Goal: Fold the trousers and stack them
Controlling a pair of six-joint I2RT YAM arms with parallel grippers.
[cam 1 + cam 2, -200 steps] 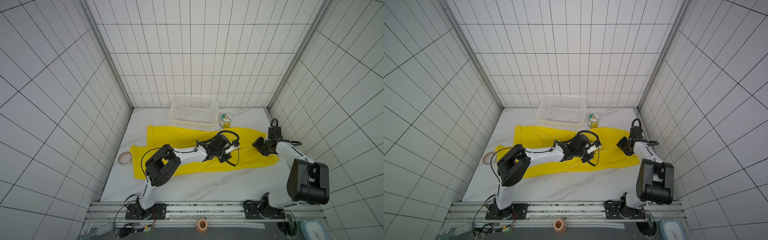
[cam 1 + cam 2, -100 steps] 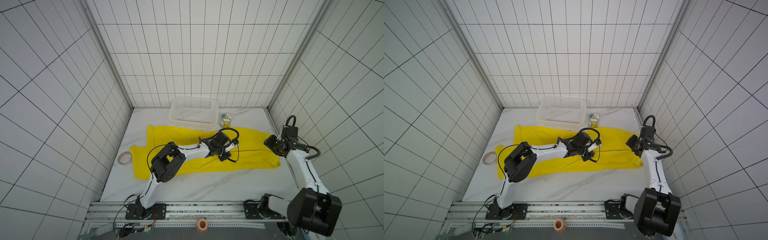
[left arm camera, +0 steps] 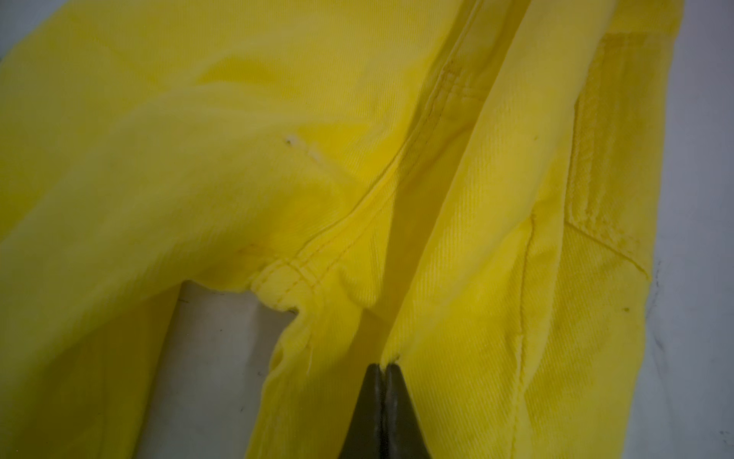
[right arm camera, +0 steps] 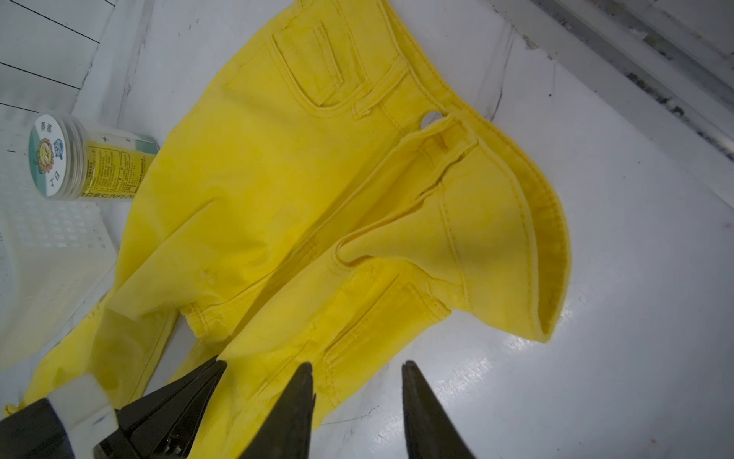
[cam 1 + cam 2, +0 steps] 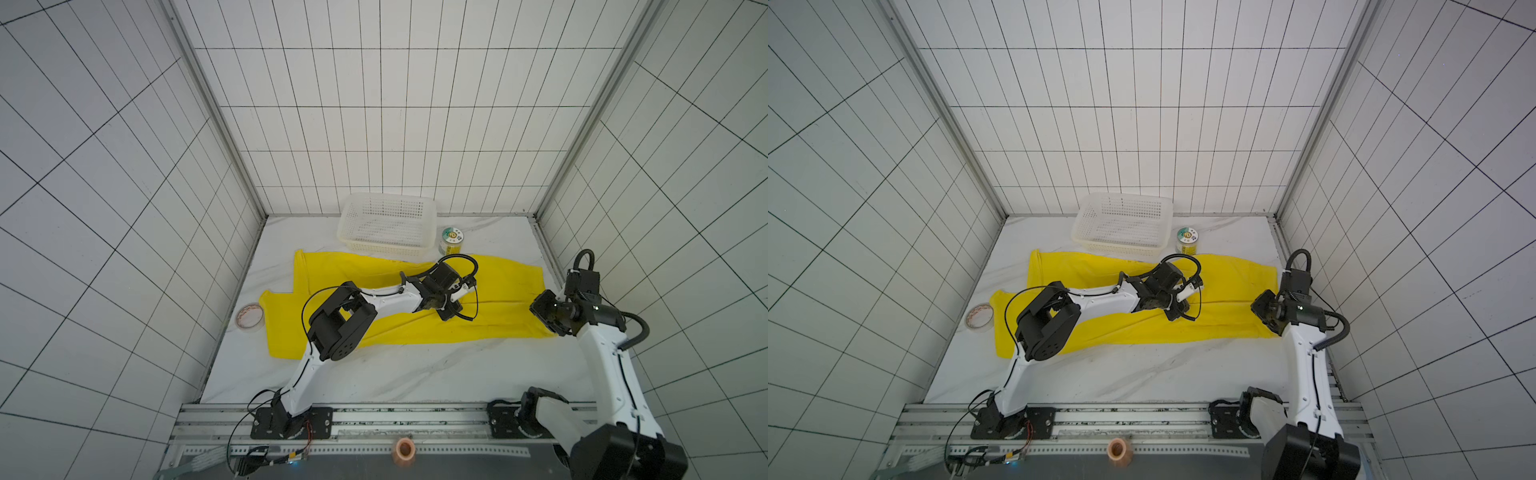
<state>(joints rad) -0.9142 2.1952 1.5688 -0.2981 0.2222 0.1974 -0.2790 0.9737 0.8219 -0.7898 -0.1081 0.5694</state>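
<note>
- Left gripper [image 3: 383, 373] is clamped on the crotch fold of the yellow trousers [image 5: 498, 286], likely anchoring it.
- Right gripper [image 4: 356, 391], jaws apart and empty, hangs at the waist end's edge, probably to grab it.
- They lie unfolded across the table [image 5: 415, 374].

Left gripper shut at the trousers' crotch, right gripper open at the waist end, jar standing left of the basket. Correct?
One slip: the jar stands to the right of the basket, not the left, as both top views show. The rest holds: the left gripper is shut at the crotch of the trousers, and the right gripper is open at the waist end.
</note>
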